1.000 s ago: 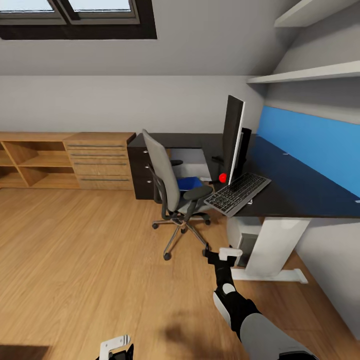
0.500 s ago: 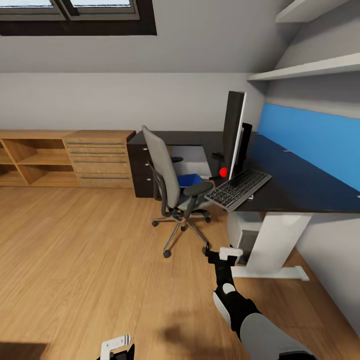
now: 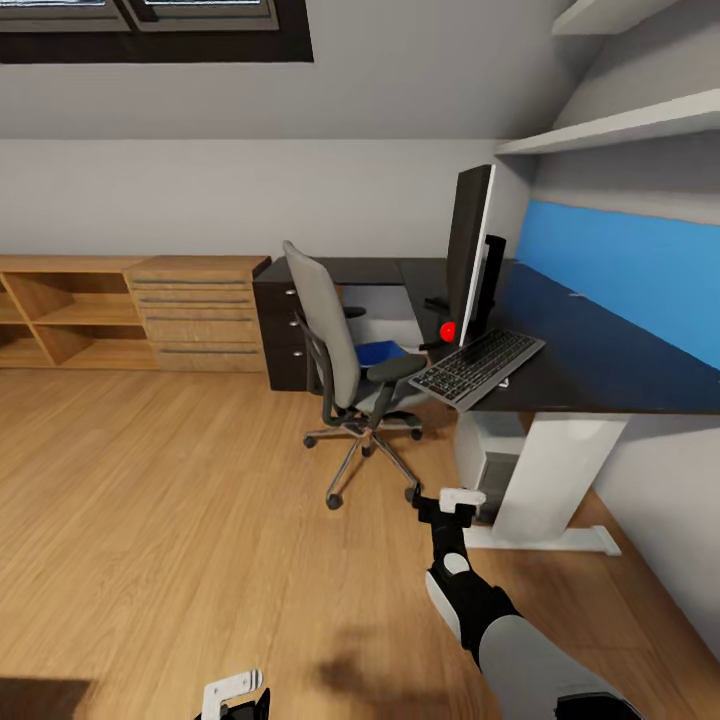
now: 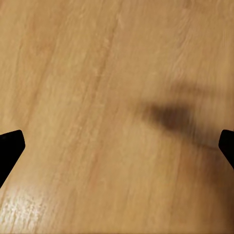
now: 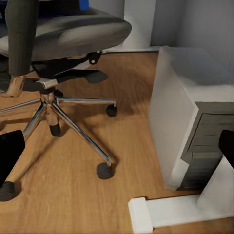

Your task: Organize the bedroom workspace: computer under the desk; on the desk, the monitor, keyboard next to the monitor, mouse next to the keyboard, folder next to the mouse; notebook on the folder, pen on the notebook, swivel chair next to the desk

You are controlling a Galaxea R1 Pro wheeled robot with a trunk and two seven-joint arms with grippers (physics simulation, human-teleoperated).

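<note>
Blue folder (image 3: 380,352) lies on the chair (image 3: 345,365) seat; both pincers, left (image 3: 232,697) and right (image 3: 447,503), spread and empty: approach squarely, reach over the armrest.

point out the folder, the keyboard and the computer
folder (image 3: 378,352), head view, blue cover showing on the chair seat
keyboard (image 3: 477,367), head view, middle of the key field
computer (image 5: 183,122), right wrist view, light-grey side panel under the desk

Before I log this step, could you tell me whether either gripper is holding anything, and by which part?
Nothing is held. The left gripper is open over bare wooden floor; the right gripper is open, facing the light-grey computer tower.
</note>
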